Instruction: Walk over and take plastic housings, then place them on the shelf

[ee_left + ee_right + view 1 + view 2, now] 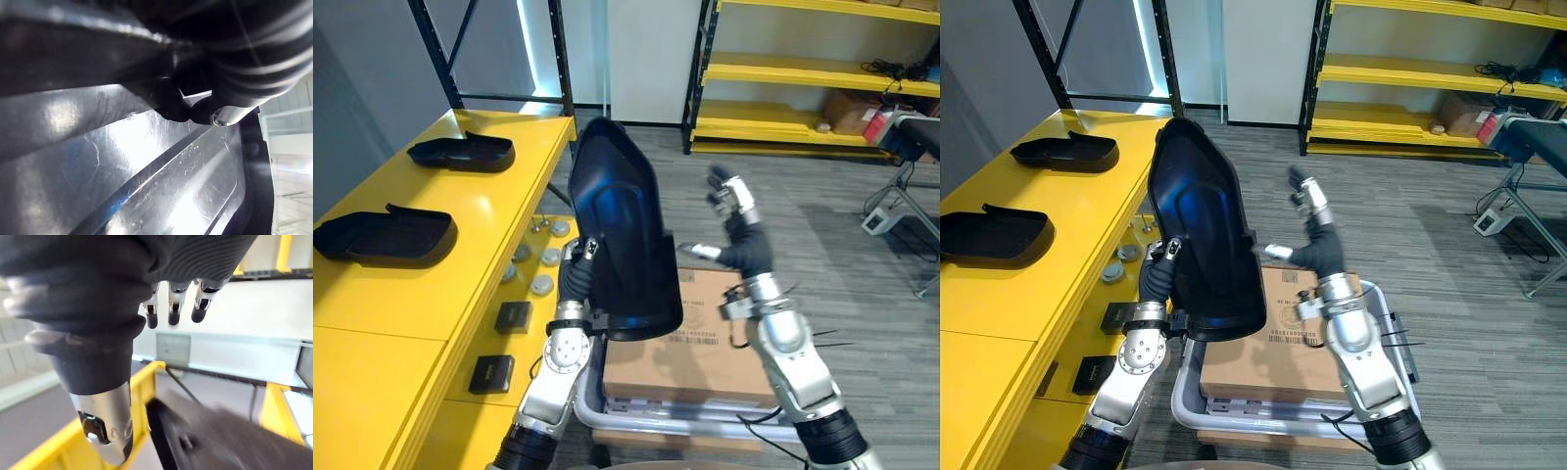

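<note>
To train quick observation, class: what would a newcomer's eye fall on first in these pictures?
A tall, glossy black plastic housing stands upright mid-scene, gripped at its left edge by the left hand. Beside it the right hand is raised with straight fingers, holding nothing; a cardboard box shows below them. On the yellow surface at the left lie a nearer housing and a farther housing, apart.

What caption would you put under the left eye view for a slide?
Left hand holds a black plastic housing upright beside the yellow shelf; right hand open.
</note>
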### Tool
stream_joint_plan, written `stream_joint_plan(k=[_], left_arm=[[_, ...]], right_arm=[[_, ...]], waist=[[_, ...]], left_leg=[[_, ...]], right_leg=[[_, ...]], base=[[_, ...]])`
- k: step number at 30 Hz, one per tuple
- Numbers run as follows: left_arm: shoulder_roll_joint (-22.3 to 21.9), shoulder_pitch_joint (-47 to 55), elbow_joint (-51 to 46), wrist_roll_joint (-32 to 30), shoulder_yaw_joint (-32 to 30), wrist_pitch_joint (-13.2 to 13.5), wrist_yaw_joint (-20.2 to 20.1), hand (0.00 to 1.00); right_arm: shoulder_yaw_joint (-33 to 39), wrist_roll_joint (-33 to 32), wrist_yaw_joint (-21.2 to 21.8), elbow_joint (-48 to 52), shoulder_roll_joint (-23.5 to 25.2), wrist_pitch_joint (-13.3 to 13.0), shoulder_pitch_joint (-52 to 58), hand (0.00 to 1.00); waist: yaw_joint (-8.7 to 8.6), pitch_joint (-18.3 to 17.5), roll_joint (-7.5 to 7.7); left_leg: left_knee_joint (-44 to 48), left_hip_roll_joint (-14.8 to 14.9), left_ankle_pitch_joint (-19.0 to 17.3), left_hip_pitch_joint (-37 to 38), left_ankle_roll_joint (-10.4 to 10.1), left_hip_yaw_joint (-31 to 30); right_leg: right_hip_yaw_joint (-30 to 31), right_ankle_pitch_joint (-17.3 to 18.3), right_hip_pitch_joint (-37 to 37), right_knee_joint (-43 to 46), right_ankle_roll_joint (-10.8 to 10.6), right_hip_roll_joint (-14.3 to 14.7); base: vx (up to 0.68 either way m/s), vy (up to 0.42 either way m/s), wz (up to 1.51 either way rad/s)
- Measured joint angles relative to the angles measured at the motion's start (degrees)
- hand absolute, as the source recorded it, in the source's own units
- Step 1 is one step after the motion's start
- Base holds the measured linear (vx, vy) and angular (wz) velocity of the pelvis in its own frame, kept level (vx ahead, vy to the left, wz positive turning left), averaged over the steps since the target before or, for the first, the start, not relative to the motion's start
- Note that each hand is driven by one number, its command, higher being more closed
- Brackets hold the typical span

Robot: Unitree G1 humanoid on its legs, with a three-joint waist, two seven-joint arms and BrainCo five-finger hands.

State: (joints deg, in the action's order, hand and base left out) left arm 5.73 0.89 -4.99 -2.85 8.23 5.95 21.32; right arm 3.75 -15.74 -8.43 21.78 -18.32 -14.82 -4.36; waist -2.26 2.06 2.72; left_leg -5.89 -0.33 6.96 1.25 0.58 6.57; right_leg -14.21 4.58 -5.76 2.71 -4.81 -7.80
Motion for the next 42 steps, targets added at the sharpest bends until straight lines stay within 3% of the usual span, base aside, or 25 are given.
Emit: stream_joint_plan(k=[5, 7, 12, 15, 22, 25, 32, 35, 42], left_arm=[[-1.11, 3.07, 0.00, 0.04, -2.87, 0.09, -0.05, 1.00], [-1.75, 3.68, -0.01, 0.08, -4.30, 0.28, -0.09, 1.00], [-2.29, 7.90, -2.79, 0.05, -6.66, 1.21, -0.18, 1.00], [-2.78, 9.72, -4.21, 0.05, -6.69, 1.81, -1.19, 1.00], [-4.73, 12.26, -5.32, 0.07, -6.60, 2.45, -3.65, 1.00], [-4.53, 13.83, -5.26, 0.43, -6.17, 2.61, -3.91, 1.00], [-3.00, 14.22, -3.26, 1.72, -4.69, 2.67, -5.03, 1.00], [-2.78, 14.28, -3.17, 2.20, -3.45, 2.68, -5.09, 1.00], [-2.73, 13.32, -1.86, 2.23, -1.83, 2.86, -4.89, 1.00]], right_arm=[[11.70, -3.41, -1.63, -1.75, 2.10, -1.12, 2.86, 0.00], [15.93, -3.64, -3.11, -6.69, 2.80, -1.65, 5.58, 0.00], [18.49, 0.65, -4.23, -18.54, 6.00, 0.92, 12.97, 0.00], [18.44, 4.94, -3.96, -26.93, 8.77, 4.01, 17.45, 0.00], [17.16, 9.84, -2.47, -42.93, 12.31, 5.79, 20.02, 0.00], [13.40, 11.28, -2.35, -50.12, 12.79, 6.59, 19.91, 0.00], [8.67, 14.93, -1.44, -55.14, 16.16, 7.86, 19.63, 0.00], [8.54, 15.31, -1.47, -57.68, 16.12, 7.93, 19.12, 0.00], [6.66, 15.71, -3.09, -63.14, 15.58, 7.85, 17.03, 0.00]], waist=[[-0.50, 0.00, -0.08], [-0.81, -0.01, -0.21], [-1.81, -0.05, -0.64], [-1.83, -0.05, -1.30], [-1.98, 0.12, -2.76], [-1.60, 0.23, -2.67], [-1.26, 1.07, -2.07], [0.11, 1.34, -1.89], [0.91, 5.18, -0.79]], left_leg=[[0.01, -0.06, -0.06, -0.09, 0.02, 0.02], [0.02, -0.04, -0.07, -0.27, 0.01, -0.06], [0.28, -0.05, -0.23, -0.46, -0.21, -0.15], [0.29, -0.03, -0.27, -0.50, -0.24, -0.21], [0.01, 0.18, -0.47, -0.43, -0.48, -0.14], [0.00, 0.45, -1.01, -0.42, -1.10, -0.21], [-0.02, 0.36, -1.02, 0.97, -1.10, -1.95], [-0.01, 0.37, -0.98, 1.44, -1.07, -2.67], [4.20, -0.08, 0.90, -4.21, -2.11, -10.11]], right_leg=[[-0.05, -0.04, 0.02, -0.29, -0.03, -0.03], [-0.18, -0.12, 0.03, -0.52, -0.02, 0.03], [-0.34, -0.12, 0.03, -0.82, -0.03, 0.05], [-0.38, -0.12, 0.03, -0.83, -0.03, 0.08], [-0.02, -0.10, 0.03, -0.78, -0.01, 0.24], [0.07, -0.07, -0.04, -0.76, 0.05, 0.52], [-1.74, 0.61, -2.38, -0.80, 0.34, 0.63], [-2.67, 0.88, -3.14, -0.83, 0.43, 0.76], [-9.92, 4.08, -1.34, 4.92, 1.56, 1.06]], base=[[0.00, 0.000, 0.00], [0.00, 0.000, 0.00], [0.01, 0.000, 0.00], [0.01, -0.001, 0.00], [0.00, 0.000, 0.00], [0.00, 0.000, 0.00], [0.00, -0.010, 0.12], [0.00, -0.029, 0.15], [-0.03, -0.061, 0.61]])
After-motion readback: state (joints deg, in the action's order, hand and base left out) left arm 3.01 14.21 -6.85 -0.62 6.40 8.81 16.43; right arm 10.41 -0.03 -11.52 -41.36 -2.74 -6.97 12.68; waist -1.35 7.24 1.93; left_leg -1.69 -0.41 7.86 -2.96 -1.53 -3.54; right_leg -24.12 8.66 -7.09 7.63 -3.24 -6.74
